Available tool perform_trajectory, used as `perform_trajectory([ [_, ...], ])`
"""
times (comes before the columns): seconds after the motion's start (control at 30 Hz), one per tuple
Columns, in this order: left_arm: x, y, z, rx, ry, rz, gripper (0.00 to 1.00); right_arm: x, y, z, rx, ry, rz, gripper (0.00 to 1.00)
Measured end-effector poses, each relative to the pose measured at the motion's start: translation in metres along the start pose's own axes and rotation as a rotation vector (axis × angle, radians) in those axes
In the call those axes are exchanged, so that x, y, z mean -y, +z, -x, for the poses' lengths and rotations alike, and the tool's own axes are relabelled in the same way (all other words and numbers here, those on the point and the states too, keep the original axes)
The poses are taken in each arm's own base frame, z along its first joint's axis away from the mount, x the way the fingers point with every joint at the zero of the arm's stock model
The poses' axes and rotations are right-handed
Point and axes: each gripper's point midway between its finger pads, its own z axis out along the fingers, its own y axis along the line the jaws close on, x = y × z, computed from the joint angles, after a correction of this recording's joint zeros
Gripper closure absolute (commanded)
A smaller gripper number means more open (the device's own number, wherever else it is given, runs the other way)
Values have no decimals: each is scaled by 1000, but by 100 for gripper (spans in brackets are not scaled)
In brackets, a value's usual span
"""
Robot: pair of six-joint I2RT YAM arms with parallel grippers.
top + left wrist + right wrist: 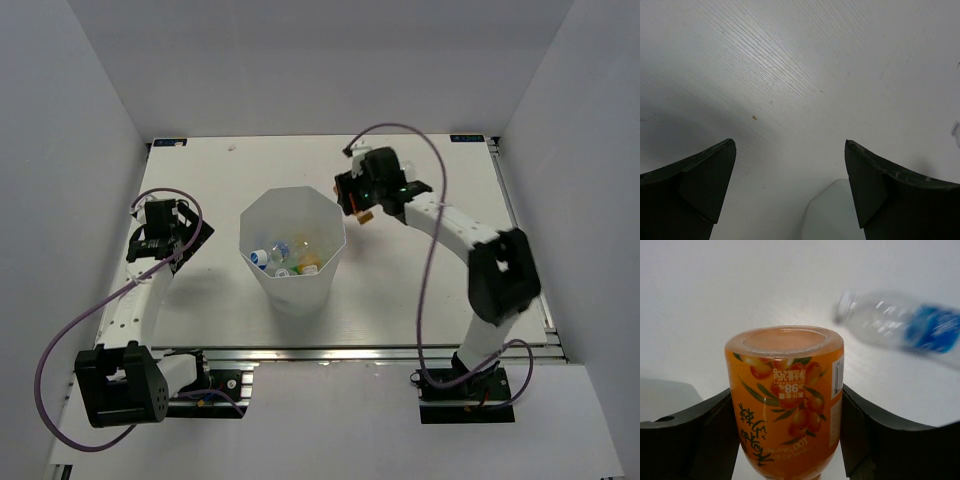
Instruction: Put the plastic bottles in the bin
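Note:
The bin [294, 293] stands at the table's middle, and several plastic bottles [287, 256] lie inside it, clear with blue labels and one green. My right gripper [364, 207] is just right of the bin's rim, shut on an orange juice bottle [786, 405] with a fruit label, base pointing toward the camera; the orange shows in the top view [367, 216]. A clear bottle with a blue label [900, 325] lies blurred on the table beyond it. My left gripper [163, 238] is open and empty left of the bin [832, 212], above bare table.
White walls close in the table on the left, back and right. An aluminium rail [330, 352] runs along the near edge between the arm bases. Purple cables [420, 140] loop from both arms.

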Motion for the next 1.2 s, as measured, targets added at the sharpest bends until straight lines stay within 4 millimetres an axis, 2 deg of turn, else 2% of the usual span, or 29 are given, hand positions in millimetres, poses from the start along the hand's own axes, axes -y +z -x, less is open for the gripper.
perform_trajectory([
  [0.03, 0, 0, 0, 1, 0, -1, 2, 1, -23, 27, 76, -20, -16, 70],
  [0.13, 1, -1, 1, 4, 3, -5, 2, -7, -113, 119, 357, -87, -24, 71],
  [0.17, 1, -2, 1, 6, 3, -6, 2, -15, -147, 149, 462, -117, -4, 71],
  [0.23, 2, -4, 3, 12, 3, -12, 2, -39, -206, 192, 630, -187, 65, 71],
  [0.3, 2, -6, 4, 20, 4, -18, 2, -77, -251, 213, 743, -280, 175, 68],
  [0.37, 4, -9, 6, 30, 4, -26, 2, -121, -271, 212, 781, -373, 315, 65],
  [0.4, 4, -10, 7, 34, 6, -29, 2, -140, -274, 208, 778, -408, 375, 65],
  [0.43, 4, -11, 7, 36, 8, -30, 2, -159, -272, 200, 757, -439, 439, 54],
  [0.5, 3, -12, 8, 39, 10, -30, 2, -187, -256, 180, 684, -480, 545, 24],
  [0.53, 3, -13, 8, 40, 12, -31, 2, -193, -245, 170, 639, -486, 577, 11],
  [0.63, 4, -13, 8, 39, 17, -33, 2, -198, -203, 140, 490, -474, 629, 11],
  [0.7, 5, -14, 9, 41, 19, -38, 2, -196, -186, 126, 418, -458, 637, 11],
  [0.77, 7, -15, 11, 46, 22, -42, 2, -193, -180, 123, 382, -454, 638, 11],
  [0.83, 7, -15, 12, 49, 22, -44, 2, -189, -185, 135, 401, -464, 632, 11],
  [0.9, 9, -16, 14, 53, 23, -47, 2, -180, -198, 157, 457, -470, 618, 11],
  [1.0, 10, -17, 17, 60, 24, -49, 2, -141, -216, 193, 548, -456, 532, 11],
  [1.1, 10, -17, 17, 61, 24, -45, 2, -84, -220, 216, 588, -410, 408, 11],
  [1.2, 9, -15, 17, 60, 24, -35, 2, -25, -205, 224, 571, -351, 291, 11],
])
